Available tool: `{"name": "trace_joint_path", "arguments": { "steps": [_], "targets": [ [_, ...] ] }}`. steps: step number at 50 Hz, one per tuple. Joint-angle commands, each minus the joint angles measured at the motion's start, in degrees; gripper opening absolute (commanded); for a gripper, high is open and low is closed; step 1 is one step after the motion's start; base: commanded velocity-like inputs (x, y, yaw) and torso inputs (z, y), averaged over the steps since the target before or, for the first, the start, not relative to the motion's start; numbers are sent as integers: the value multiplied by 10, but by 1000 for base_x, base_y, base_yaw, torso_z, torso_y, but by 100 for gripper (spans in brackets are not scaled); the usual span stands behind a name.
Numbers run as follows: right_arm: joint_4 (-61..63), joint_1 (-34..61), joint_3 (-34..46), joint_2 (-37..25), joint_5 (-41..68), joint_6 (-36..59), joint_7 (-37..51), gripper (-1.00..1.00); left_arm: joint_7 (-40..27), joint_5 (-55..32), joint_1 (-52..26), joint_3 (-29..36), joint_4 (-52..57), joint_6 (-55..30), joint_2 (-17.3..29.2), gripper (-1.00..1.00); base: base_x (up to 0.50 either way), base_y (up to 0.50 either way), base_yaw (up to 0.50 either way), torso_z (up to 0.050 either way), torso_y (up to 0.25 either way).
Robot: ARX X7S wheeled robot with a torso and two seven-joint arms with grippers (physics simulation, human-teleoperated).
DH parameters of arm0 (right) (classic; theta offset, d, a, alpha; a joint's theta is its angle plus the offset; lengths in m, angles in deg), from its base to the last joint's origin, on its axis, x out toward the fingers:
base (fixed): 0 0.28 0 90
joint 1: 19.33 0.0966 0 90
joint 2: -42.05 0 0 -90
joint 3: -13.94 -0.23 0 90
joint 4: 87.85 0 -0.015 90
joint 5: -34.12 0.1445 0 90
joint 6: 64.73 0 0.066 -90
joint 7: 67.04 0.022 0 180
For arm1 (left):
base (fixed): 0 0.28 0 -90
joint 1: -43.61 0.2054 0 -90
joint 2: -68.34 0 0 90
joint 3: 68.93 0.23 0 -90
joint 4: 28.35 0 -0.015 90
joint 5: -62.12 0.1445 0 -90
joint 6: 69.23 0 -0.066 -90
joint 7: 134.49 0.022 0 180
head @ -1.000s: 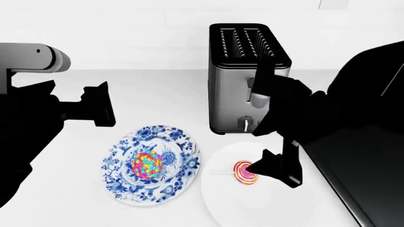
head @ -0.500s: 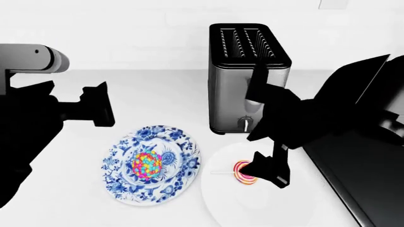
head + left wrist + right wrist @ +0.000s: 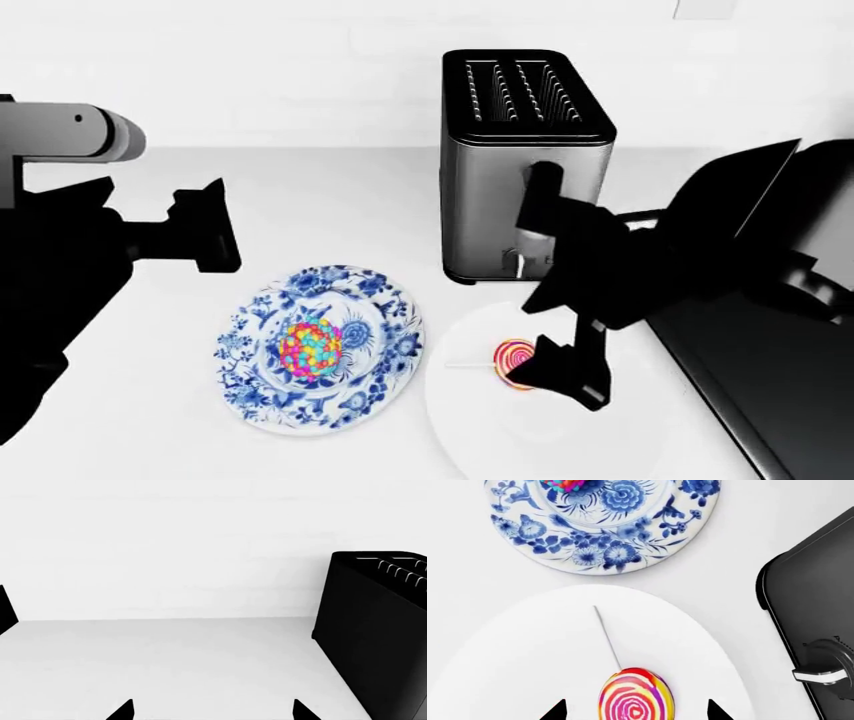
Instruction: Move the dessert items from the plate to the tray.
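Two glossy sweets sit apart: the beaded egg [image 3: 308,347] on the blue-patterned plate [image 3: 387,385], and at its 3 o'clock the swirl lollipop [image 3: 635,701] on the white plate [image 3: 507,660] between the right gripper's [image 3: 635,715] spread fingers, the left gripper [image 3: 212,712] likewise spread, the black tray [image 3: 814,595] beside.

A two-slot toaster [image 3: 527,165] with a brushed steel body and a black top stands upright on the white counter [image 3: 334,190], towards the back, close to the pale wall [image 3: 267,70]. Its lever and a small knob face the front. In the left wrist view the toaster [image 3: 373,635] shows as a dark block with its slot grilles just visible. In front of it and to the left lies a round blue-and-white floral plate [image 3: 380,330]. Just beside that, nearly touching, lies a plain white plate [image 3: 467,430].
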Motion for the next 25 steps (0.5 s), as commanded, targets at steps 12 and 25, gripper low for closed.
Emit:
{"name": "trace_joint_path", "arguments": {
  "steps": [12,25],
  "targets": [
    [0,-5,16,2,-14,-3,-8,100,-1,1,-1,9,0,10,1,100,0,0,0,0,0],
    [0,-12,31,4,-29,-6,-10,100,3,6,2,15,-3,12,4,100,0,0,0,0,0]
  ]
}}
